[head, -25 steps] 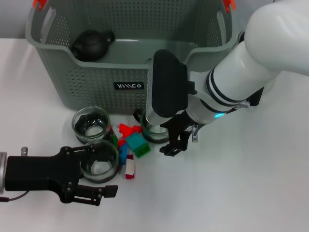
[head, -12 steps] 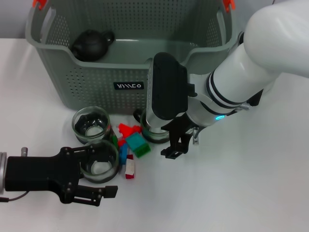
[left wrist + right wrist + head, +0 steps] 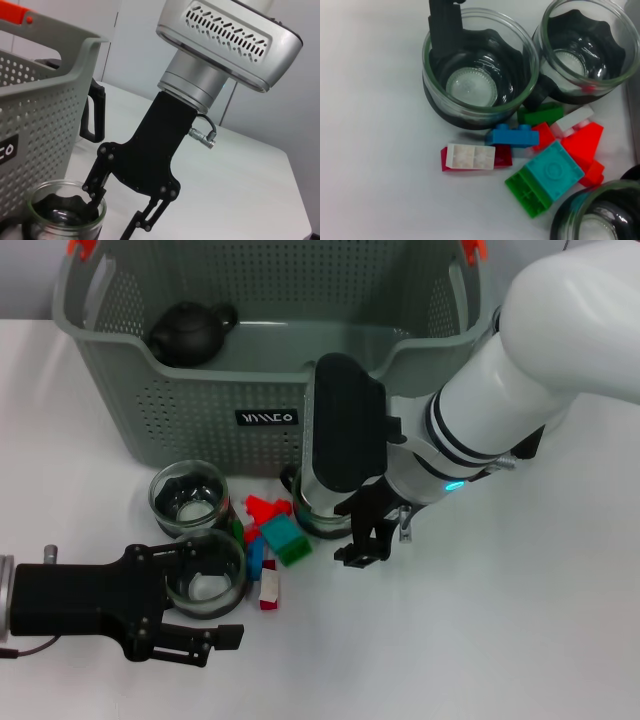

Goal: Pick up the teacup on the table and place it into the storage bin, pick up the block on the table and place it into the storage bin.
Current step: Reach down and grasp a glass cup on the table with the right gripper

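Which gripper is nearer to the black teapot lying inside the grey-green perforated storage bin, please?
The right. The right gripper is just in front of the storage bin, diagonally across from the black teapot; the left gripper sits farther forward, over a glass teacup.

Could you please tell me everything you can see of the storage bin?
The storage bin is a large grey-green plastic basket with perforated walls, rounded corners, orange clips at its top corners and a small black label with white lettering on its front. It stands upright at the table's far side, open-topped, with a dark teapot inside.
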Controlling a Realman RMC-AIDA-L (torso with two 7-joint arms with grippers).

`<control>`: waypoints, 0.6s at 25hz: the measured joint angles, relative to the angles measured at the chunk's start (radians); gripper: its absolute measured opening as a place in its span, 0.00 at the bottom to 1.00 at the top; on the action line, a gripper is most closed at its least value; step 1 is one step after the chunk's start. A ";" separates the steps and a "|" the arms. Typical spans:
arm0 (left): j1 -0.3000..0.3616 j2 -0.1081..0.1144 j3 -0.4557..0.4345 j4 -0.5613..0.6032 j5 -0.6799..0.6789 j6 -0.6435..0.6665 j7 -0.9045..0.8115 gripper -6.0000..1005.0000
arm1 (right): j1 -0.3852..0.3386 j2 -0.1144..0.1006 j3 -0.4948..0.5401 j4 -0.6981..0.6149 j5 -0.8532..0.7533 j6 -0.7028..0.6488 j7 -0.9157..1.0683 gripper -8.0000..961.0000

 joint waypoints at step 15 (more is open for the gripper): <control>-0.002 0.000 0.000 0.000 0.000 -0.003 0.000 0.93 | 0.007 0.000 0.000 0.000 0.003 -0.005 0.006 0.33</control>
